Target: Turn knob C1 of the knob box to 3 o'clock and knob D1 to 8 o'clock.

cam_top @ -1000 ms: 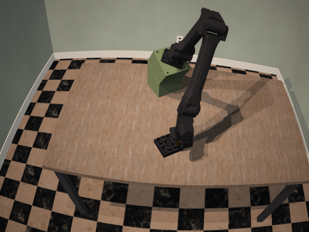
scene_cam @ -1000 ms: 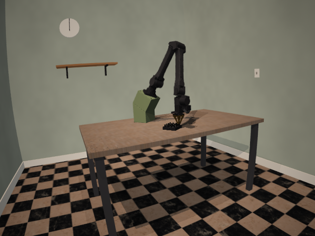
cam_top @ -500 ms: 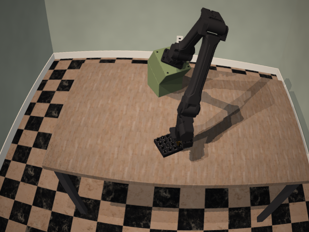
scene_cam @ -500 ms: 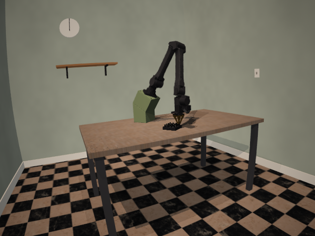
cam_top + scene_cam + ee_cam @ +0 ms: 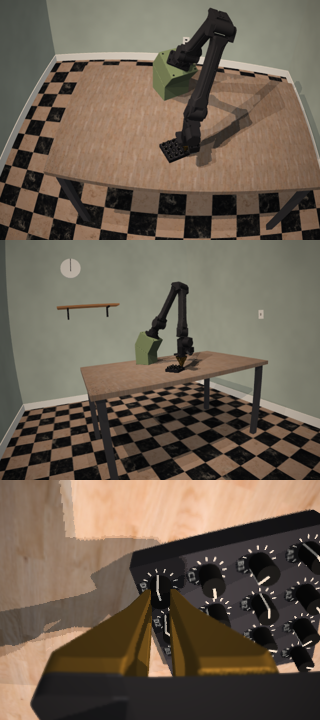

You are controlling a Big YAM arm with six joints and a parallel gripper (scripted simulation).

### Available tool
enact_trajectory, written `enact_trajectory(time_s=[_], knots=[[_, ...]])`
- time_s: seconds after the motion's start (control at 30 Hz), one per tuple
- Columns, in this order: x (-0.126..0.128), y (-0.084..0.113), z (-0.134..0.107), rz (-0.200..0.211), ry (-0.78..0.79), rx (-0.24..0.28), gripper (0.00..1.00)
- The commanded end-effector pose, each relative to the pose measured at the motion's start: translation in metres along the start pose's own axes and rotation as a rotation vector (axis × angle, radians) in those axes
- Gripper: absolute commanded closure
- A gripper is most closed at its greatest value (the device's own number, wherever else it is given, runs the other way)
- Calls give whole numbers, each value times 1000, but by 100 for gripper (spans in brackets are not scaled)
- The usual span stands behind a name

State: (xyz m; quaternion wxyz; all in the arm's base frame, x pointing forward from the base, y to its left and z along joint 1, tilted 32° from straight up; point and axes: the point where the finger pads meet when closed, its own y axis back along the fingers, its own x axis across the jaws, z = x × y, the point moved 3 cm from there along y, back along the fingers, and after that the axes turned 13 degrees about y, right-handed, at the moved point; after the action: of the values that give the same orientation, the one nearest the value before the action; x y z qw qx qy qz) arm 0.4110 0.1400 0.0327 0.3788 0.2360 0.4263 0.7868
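The black knob box stands on the table, near the middle, toward the front. In the wrist view its near corner knob is D1, with C1 to its right. My gripper comes down from above, and its gold fingers are shut on knob D1, one on each side. D1's white line runs upward in the wrist view. The line on C1's side faces downward there. Knob D2 shows in the narrow gap between the fingers.
The arm's green base block stands at the back of the table. The other knobs fill the box to the right of the fingers. The table's front edge lies a little beyond the box.
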Motion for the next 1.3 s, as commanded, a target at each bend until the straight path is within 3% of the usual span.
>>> enact_trajectory(time_s=[0.0,0.87,1.27], knots=[[0,4,15,-10,11,-37,92],[0,4,15,-11,45,-37,92],[1,4,16,-12,282,-37,92]])
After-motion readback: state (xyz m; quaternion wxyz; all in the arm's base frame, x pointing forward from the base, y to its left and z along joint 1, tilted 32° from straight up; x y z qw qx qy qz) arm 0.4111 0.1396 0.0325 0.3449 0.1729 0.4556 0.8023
